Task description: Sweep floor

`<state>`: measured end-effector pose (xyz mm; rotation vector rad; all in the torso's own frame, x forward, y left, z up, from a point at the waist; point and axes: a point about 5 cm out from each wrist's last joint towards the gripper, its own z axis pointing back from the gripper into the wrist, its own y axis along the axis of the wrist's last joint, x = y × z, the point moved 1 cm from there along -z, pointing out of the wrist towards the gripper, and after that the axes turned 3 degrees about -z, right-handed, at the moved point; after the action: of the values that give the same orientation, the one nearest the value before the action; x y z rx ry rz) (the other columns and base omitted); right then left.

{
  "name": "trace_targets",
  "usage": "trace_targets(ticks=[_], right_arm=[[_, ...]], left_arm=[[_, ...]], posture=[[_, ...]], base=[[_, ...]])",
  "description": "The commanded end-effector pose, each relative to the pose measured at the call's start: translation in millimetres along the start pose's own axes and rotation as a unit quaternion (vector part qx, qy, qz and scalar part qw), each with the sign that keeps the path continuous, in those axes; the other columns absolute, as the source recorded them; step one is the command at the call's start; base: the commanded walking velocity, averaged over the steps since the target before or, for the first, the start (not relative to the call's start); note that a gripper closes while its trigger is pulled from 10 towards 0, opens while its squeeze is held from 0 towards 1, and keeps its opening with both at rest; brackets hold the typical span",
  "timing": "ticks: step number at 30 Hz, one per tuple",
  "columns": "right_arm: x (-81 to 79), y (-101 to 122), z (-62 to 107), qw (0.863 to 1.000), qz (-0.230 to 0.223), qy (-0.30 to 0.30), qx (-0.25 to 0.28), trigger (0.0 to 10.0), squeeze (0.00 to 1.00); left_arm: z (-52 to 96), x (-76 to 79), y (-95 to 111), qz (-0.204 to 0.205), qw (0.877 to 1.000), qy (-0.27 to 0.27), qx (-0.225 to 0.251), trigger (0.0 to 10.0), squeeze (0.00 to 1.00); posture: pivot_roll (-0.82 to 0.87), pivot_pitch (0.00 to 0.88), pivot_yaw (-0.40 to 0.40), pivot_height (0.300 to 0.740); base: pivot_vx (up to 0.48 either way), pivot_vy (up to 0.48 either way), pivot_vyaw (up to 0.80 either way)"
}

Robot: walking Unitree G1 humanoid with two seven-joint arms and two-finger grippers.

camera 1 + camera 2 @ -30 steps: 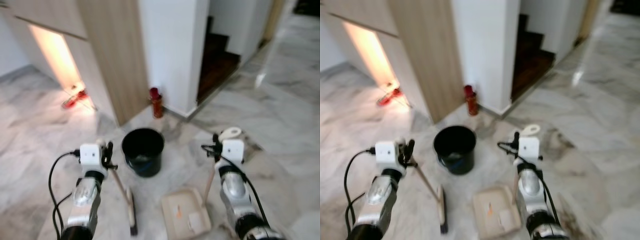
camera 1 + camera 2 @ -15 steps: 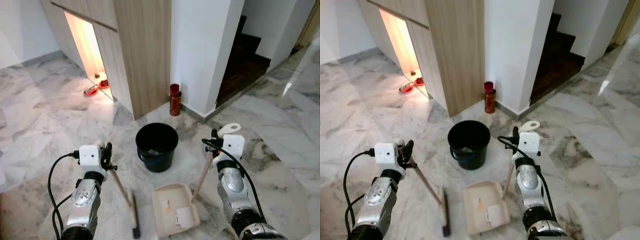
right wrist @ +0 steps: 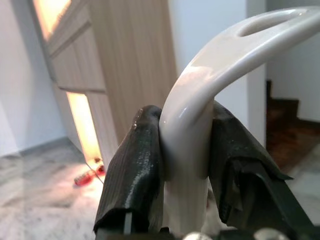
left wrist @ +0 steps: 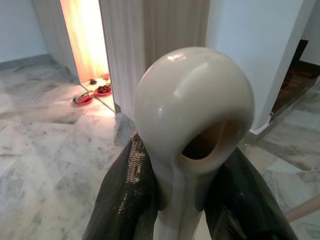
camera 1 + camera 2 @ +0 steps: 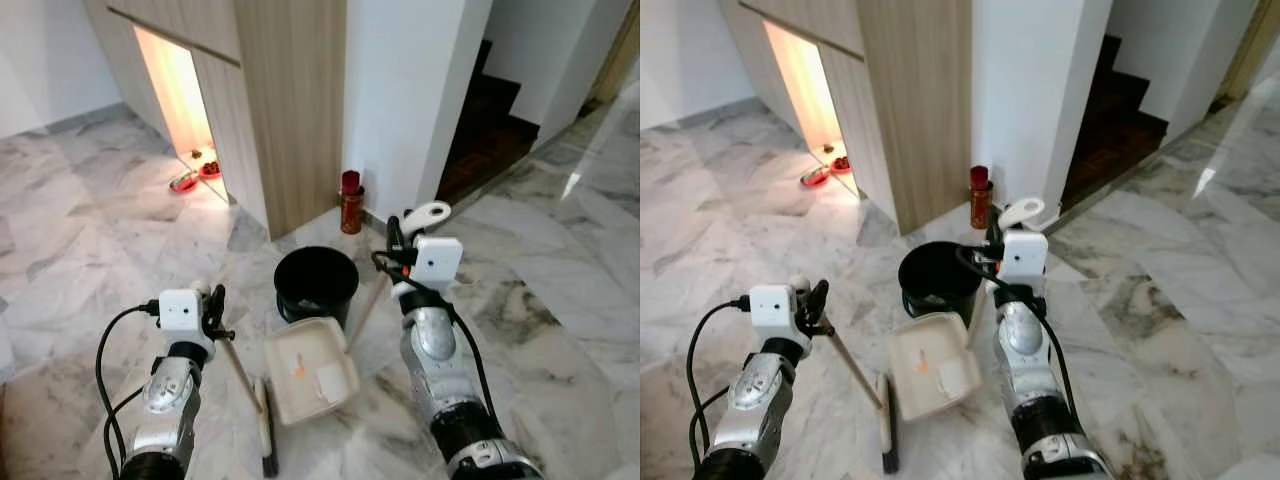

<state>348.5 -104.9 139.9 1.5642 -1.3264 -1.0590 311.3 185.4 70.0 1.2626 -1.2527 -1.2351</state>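
Note:
My left gripper (image 5: 213,310) is shut on the top of the cream broom handle (image 4: 192,125). The stick slants down to the brush head (image 5: 266,440) resting on the marble floor. My right gripper (image 5: 397,245) is shut on the looped handle (image 3: 200,100) of the cream dustpan (image 5: 310,370). The pan is tilted just in front of the black bucket (image 5: 316,280), with its far edge overlapping the bucket's front side. A white scrap and an orange bit lie in the pan.
A red canister (image 5: 350,202) stands against the white wall corner behind the bucket. Left of it is wooden panelling with a lit nook holding red items (image 5: 196,175). Dark stairs (image 5: 480,130) rise at the back right. Open marble floor spreads to both sides.
The camera view shifted at first. Since then my right arm has swung left and up, carrying the dustpan from the floor on the right up against the bucket. The left arm and broom stay put.

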Motion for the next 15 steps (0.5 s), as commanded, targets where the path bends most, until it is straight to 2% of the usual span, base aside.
trace_targets(ticks=[1, 8, 15], right_arm=[[-7.0, 20.6, -8.4, 0.999, -0.012, 0.007, 0.042, 10.0, 0.00], [-21.0, 42.7, -15.6, 0.996, -0.034, 0.025, 0.074, 10.0, 0.00], [-18.2, 50.9, -14.3, 0.997, -0.027, 0.015, 0.066, 10.0, 0.00]], left_arm=[[-6.3, -2.6, 9.0, -0.017, 1.000, -0.008, 0.016, 10.0, 0.00], [-7.9, -2.4, 10.4, -0.017, 1.000, -0.011, 0.018, 10.0, 0.00], [-9.0, -1.7, 10.7, -0.018, 1.000, -0.016, 0.018, 10.0, 0.00]], posture=[[-0.04, 0.000, 0.059, 0.740], [-0.04, 0.000, 0.061, 0.740], [-0.03, 0.000, 0.062, 0.740]], base=[[0.000, 0.000, 0.00], [0.000, 0.000, 0.00], [0.000, 0.000, 0.00]])
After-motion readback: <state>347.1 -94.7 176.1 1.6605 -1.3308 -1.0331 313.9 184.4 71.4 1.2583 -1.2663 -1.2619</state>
